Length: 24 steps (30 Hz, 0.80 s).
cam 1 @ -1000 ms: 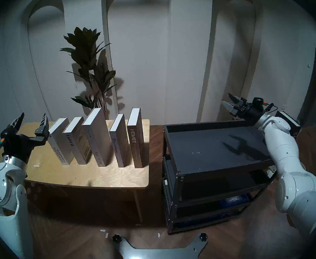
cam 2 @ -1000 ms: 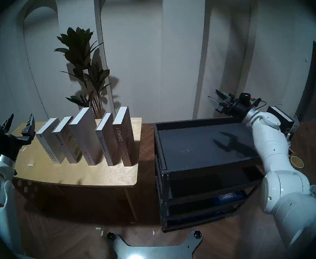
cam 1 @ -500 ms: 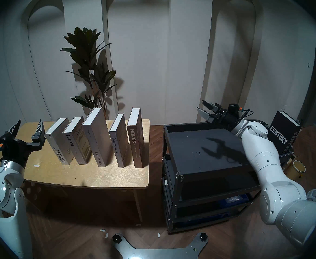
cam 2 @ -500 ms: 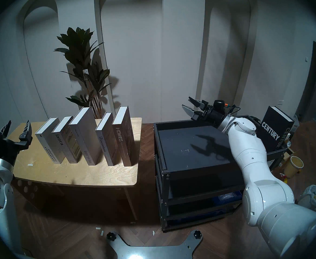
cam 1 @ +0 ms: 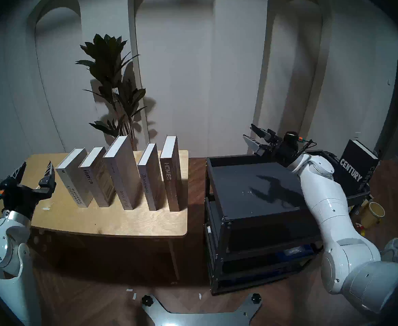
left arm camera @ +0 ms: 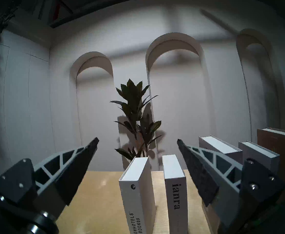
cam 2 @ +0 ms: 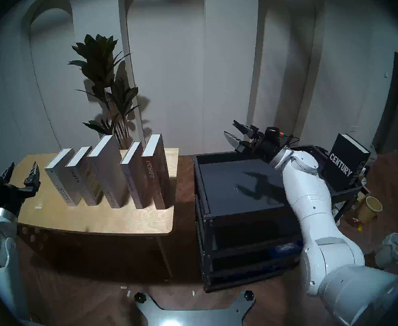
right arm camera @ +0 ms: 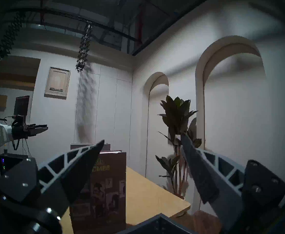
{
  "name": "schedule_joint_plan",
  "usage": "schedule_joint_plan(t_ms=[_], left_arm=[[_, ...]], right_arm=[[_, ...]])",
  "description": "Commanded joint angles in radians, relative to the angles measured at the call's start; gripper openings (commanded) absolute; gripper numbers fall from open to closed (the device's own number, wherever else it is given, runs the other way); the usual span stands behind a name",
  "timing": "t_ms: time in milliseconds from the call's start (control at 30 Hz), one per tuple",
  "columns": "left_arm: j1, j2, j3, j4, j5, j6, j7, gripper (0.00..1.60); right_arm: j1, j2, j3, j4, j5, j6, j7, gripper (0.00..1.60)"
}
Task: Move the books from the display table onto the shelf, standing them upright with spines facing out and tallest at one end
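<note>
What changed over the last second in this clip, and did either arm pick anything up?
The right hand swung toward the table across the back of the black rack, uncovering the black CENTURY book behind it. The left hand sank slightly. Both are open and empty. The five books on the table have not moved.

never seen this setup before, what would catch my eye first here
A row of five upright books stands on the plywood table at left. To the right, the black rack's top tray holds one book, with the open right gripper above its far edge. That black CENTURY book stands far right.
</note>
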Motion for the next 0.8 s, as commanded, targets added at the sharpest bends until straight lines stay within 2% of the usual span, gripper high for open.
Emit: schedule_joint_plan(t_ms=[0,433,767], left_arm=[[-0.005,0.005,-0.005,-0.015,-0.016,-0.006,-0.014,1.6],[-0.021,0.019,0.019,-0.004,-0.054,0.002,-0.055,1.6],[-0.051,0.048,0.035,0.058,-0.072,0.009,-0.075,1.6]], right_arm=[[-0.038,-0.001,0.03,-0.096,0.01,-0.018,-0.028,1.6],[-0.162,-0.001,0.09,-0.23,0.006,-0.034,-0.095,1.6],[-0.257,-0.008,0.136,-0.337,0.003,-0.038,-0.145,1.6]])
